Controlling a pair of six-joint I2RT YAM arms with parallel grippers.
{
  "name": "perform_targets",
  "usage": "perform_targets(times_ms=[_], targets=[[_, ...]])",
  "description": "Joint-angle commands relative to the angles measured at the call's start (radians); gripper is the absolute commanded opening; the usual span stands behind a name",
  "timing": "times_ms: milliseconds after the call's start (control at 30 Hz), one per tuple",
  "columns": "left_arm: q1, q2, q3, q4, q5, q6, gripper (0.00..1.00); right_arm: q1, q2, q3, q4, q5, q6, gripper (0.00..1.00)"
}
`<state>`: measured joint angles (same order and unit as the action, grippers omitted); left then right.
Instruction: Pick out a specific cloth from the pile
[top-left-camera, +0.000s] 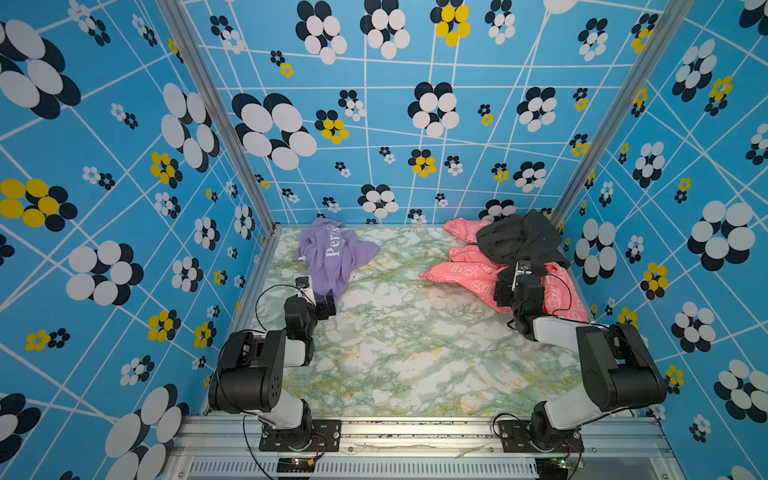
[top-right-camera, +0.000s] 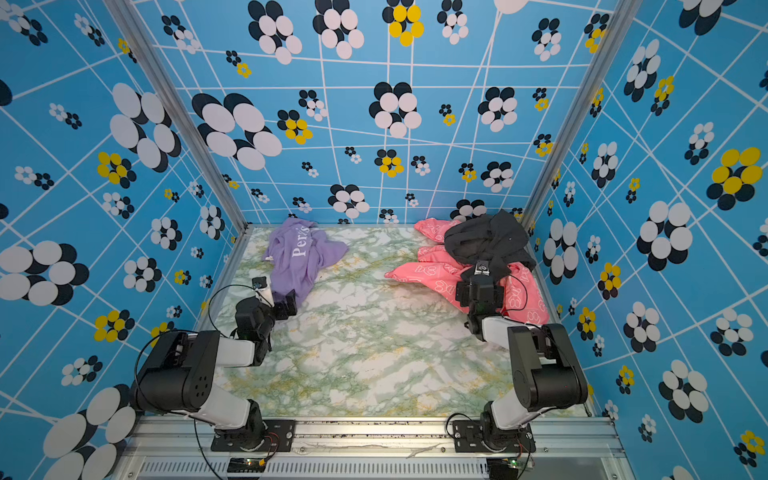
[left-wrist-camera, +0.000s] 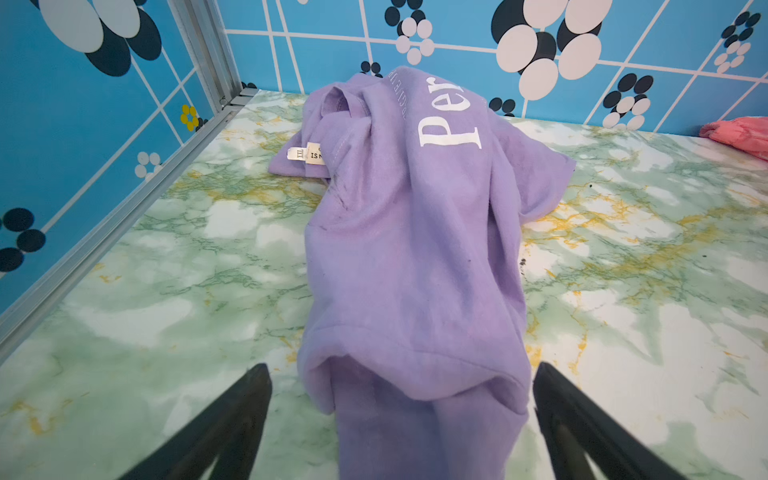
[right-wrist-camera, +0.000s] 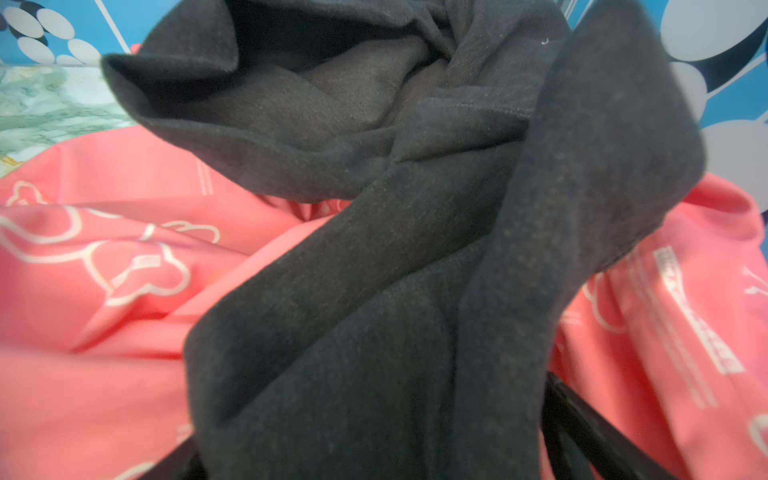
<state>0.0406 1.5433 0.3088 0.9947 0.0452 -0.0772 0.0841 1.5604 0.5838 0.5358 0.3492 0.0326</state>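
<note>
The cloth (top-left-camera: 332, 253) (top-right-camera: 301, 253), lavender with white "Per's" lettering, lies crumpled at the back left of the table, apart from the pile. My left gripper (top-left-camera: 326, 305) (top-right-camera: 286, 305) (left-wrist-camera: 401, 370) is open. Its black fingers (left-wrist-camera: 249, 399) stand wide on either side of the cloth's (left-wrist-camera: 415, 232) near end without pinching it. The pile at the back right holds a black garment (top-left-camera: 515, 239) (right-wrist-camera: 415, 249) on a pink garment (top-left-camera: 457, 274) (right-wrist-camera: 104, 270) with white bow prints. My right gripper (top-left-camera: 517, 274) (top-right-camera: 482, 272) (right-wrist-camera: 374, 436) is open, and black fabric fills the gap between its fingers.
The marble-patterned table (top-left-camera: 415, 353) is boxed in by blue flower-patterned walls with aluminium posts (top-left-camera: 224, 124) at the back corners. A metal rail (top-left-camera: 415, 428) carries both arm bases along the front edge. White size labels (left-wrist-camera: 307, 153) show on the cloth.
</note>
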Motion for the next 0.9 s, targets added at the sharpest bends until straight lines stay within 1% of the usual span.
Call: perform_targets(times_ms=[0, 133, 267, 367, 533, 633, 700, 733, 767, 800, 867], targets=[[-0.007, 0.001, 0.021, 0.013, -0.005, 0.019, 0.99, -0.006, -0.017, -0.012, 0.033, -0.009, -0.011, 0.99], [-0.011, 0.000, 0.033, -0.009, -0.004, 0.024, 0.99, -0.006, -0.019, -0.015, 0.037, -0.011, -0.013, 0.99], [-0.025, 0.003, 0.078, -0.092, 0.060, 0.070, 0.99, -0.006, -0.041, -0.079, 0.135, -0.018, -0.014, 0.99], [-0.033, 0.003, 0.078, -0.090, 0.051, 0.076, 0.99, -0.006, -0.048, -0.110, 0.186, -0.020, -0.012, 0.99], [-0.034, 0.003, 0.078, -0.090, 0.050, 0.076, 0.99, -0.018, -0.048, -0.108, 0.179, -0.046, -0.005, 0.99], [-0.034, 0.003, 0.078, -0.090, 0.050, 0.076, 0.99, -0.025, -0.051, -0.129, 0.213, -0.063, -0.001, 0.99], [-0.034, 0.003, 0.078, -0.090, 0.050, 0.075, 0.99, -0.030, -0.050, -0.173, 0.284, -0.077, 0.000, 0.99], [-0.034, 0.003, 0.078, -0.089, 0.050, 0.076, 0.99, -0.031, -0.036, -0.212, 0.360, -0.098, -0.015, 0.99], [-0.034, 0.003, 0.078, -0.090, 0.051, 0.076, 0.99, -0.029, 0.000, -0.253, 0.491, -0.110, -0.030, 0.99], [-0.034, 0.003, 0.078, -0.090, 0.051, 0.076, 0.99, -0.028, 0.003, -0.260, 0.511, -0.101, -0.031, 0.99], [-0.034, 0.003, 0.079, -0.091, 0.051, 0.076, 0.99, -0.027, -0.026, -0.224, 0.395, -0.084, -0.017, 0.99]])
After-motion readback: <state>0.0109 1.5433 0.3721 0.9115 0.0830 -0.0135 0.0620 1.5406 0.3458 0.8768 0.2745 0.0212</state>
